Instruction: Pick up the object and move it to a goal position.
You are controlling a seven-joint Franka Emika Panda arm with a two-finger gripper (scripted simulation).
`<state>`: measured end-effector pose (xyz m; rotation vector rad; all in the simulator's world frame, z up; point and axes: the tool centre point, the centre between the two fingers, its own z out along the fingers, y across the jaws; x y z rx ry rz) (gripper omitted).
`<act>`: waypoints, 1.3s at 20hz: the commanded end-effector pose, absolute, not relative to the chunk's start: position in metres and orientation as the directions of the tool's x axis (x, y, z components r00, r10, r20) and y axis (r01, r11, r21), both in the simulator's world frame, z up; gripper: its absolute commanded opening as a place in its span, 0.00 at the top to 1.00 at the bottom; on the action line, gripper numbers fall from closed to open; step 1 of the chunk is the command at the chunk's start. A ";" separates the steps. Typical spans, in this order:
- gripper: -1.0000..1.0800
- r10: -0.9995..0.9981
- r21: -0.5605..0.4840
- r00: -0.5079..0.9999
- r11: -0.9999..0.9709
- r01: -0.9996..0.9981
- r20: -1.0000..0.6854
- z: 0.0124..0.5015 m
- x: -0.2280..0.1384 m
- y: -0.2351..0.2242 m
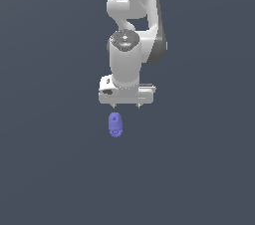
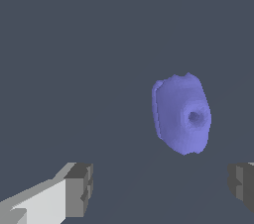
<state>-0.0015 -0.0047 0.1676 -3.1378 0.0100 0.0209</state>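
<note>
Fingers: nearest the wrist camera, two grey pads point(image 2: 79, 191) stand far apart at the frame's lower corners; one sits on a white finger body, the other is cut by the picture's edge.
Gripper: point(image 1: 126, 105) spread wide and holding nothing; in the exterior view only two short dark tips show under the white hand, pointing straight down.
Object: point(image 1: 115, 124) a small periwinkle-blue lump, rounded and oblong, lying on the dark floor just below the gripper in the exterior view and a little toward that view's left, under the left tip more than under the middle of the hand.
Object, close up: point(image 2: 181, 114) in the wrist view it shows a lumpy face with one round dent, a flatter side, and a notched edge. It lies apart from both pads, out ahead of them rather than between them, and closer to the cut-off pad than to the other.
Contact: none visible; open floor shows between the object and each pad.
Arm: point(image 1: 130, 30) white with grey joints, coming down from the top edge of the exterior view, its last link upright above the hand.
Floor: point(image 1: 50, 169) plain slate-grey, filling both views.
</note>
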 end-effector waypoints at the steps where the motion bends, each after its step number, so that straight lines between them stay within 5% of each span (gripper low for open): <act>1: 0.04 -0.006 -0.004 1.000 -1.000 -0.006 -0.013 0.168 -0.001 -0.005; 16: 0.04 0.035 -0.027 0.999 -0.999 0.035 -0.009 0.171 -0.003 0.011; 26: 0.04 0.085 -0.012 0.996 -0.996 0.085 -0.002 0.147 0.014 -0.028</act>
